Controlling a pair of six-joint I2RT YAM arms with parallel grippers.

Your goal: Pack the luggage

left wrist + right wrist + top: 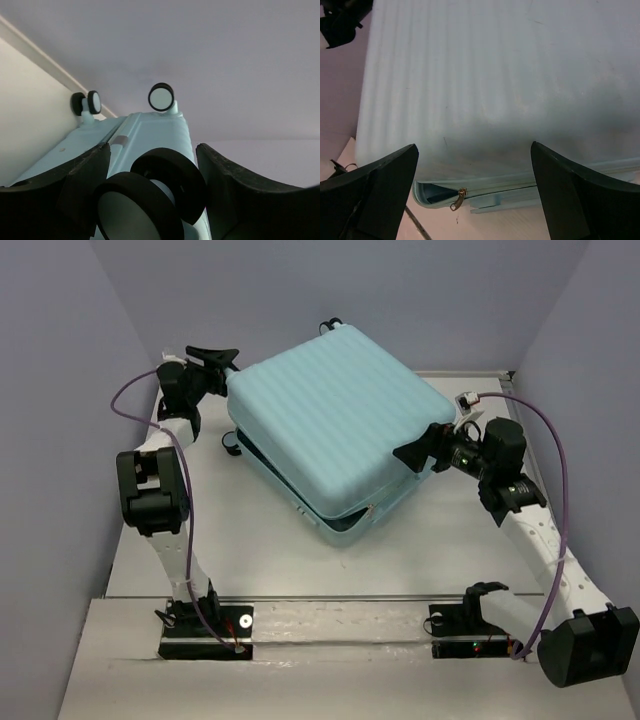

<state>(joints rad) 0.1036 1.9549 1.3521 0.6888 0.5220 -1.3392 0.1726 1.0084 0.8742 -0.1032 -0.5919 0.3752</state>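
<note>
Luggage: the luggage (pixel 335 425) lies flat on the table (pixel 420 560), ribbed shell up, at mid-table and reaching towards the far wall.
Heading: it sits turned on the diagonal. The wheel end points far-left and the opposite end near-right, so its long axis runs far-left to near-right. One corner points at the near edge of the table.
Lid: nearly shut. A narrow gap (pixel 432 197) shows at the near corner, with a small metal zipper pull (pixel 457 200) hanging at it.
Contents: the gap is dark, and I cannot tell what lies inside.
Wheels: in the left wrist view a black twin wheel (pixel 150 195) sits close up, with two more wheels (pixel 161 96) at the far end of that side.
Left gripper: the left gripper (pixel 212 358) is at the far-left corner of the case. Its jaws are spread, with the close wheel between them. I cannot tell whether they touch it.
Right gripper: the right gripper (pixel 412 455) is at the near-right edge of the case. Its jaws are spread wide and hold nothing, and the shell and seam fill the wrist view between its fingers (pixel 375 195).
</note>
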